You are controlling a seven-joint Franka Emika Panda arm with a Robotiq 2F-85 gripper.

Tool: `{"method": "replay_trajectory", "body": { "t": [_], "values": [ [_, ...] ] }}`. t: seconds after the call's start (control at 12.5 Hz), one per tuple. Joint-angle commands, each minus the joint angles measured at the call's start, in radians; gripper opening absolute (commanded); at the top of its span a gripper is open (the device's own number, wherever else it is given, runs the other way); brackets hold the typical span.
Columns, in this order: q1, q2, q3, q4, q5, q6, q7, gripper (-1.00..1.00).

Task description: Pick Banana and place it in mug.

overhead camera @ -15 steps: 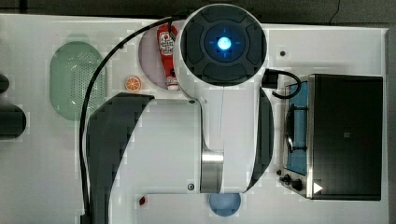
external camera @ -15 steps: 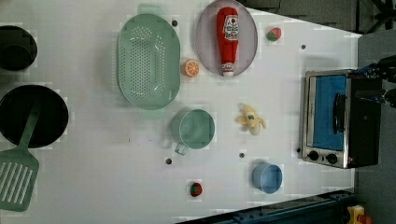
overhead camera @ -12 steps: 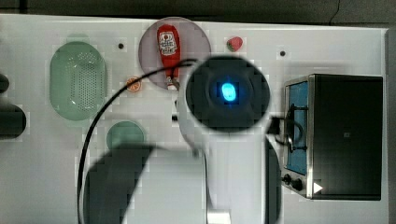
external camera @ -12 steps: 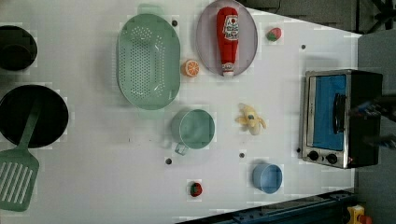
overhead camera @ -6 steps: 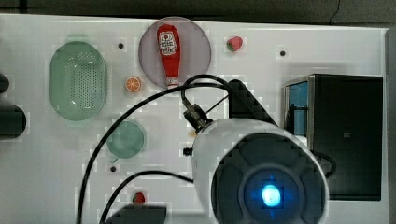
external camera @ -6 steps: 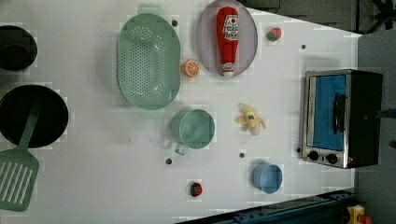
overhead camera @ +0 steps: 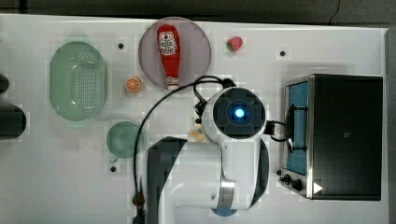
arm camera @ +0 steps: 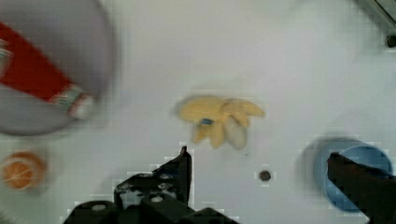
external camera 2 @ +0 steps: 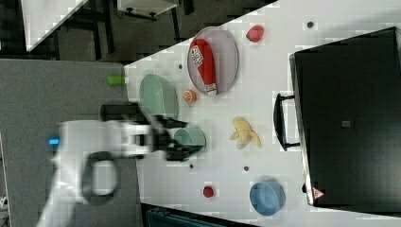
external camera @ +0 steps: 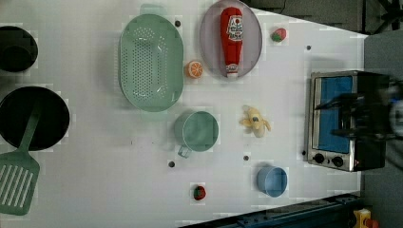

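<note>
Scene: A white table (external camera: 95,190) crowded with toy food and kitchenware, the Franka arm (overhead camera: 224,163) reaching over its middle.

Gripper: The gripper (arm camera: 261,186) hangs above the table with its jaws spread wide and nothing between them; the dark fingers (arm camera: 180,170) frame bare tabletop in the wrist view.

Banana: The banana (external camera: 255,121), a pale yellow peeled piece with its skin flaps splayed, lies on the table in the left view between the mug and the toaster oven (external camera: 342,118), apart from both. In the wrist view it sits just beyond the fingertips, untouched.

Mug: The mug (external camera: 196,131), teal-green and upright with its mouth open, stands just to the left view's left of the banana, near the rim of the oval strainer (external camera: 151,61).

Neighbours: A ketchup bottle (external camera: 231,40) lies on a grey plate (external camera: 209,42); an orange slice (external camera: 193,69) sits beside it; a light-blue cup (external camera: 272,181) stands on the near side.

Stage: Judged an approach, with the pick not yet made.

Risk, grasp: The splayed flaps give an uneven shape; closing on a flap alone could let the piece slip or twist free.

Risk, placement: The mug's mouth is small, so an off-centre release could leave the banana on the rim or tip the mug.

Risk, mix-up: The blue cup lies close by and could be mistaken for the target.
</note>
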Motion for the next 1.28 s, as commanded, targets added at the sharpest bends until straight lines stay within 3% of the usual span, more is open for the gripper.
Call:
{"method": "replay_trajectory", "body": {
  "t": [0.08, 0.48, 1.28],
  "values": [
    [-0.018, -0.002, 0.026, -0.099, -0.011, 0.147, -0.069, 1.00],
    [-0.018, 0.162, 0.022, -0.203, -0.011, 0.403, -0.069, 1.00],
    [-0.017, 0.457, 0.032, -0.205, -0.011, 0.728, -0.069, 1.00]
  ]
}}
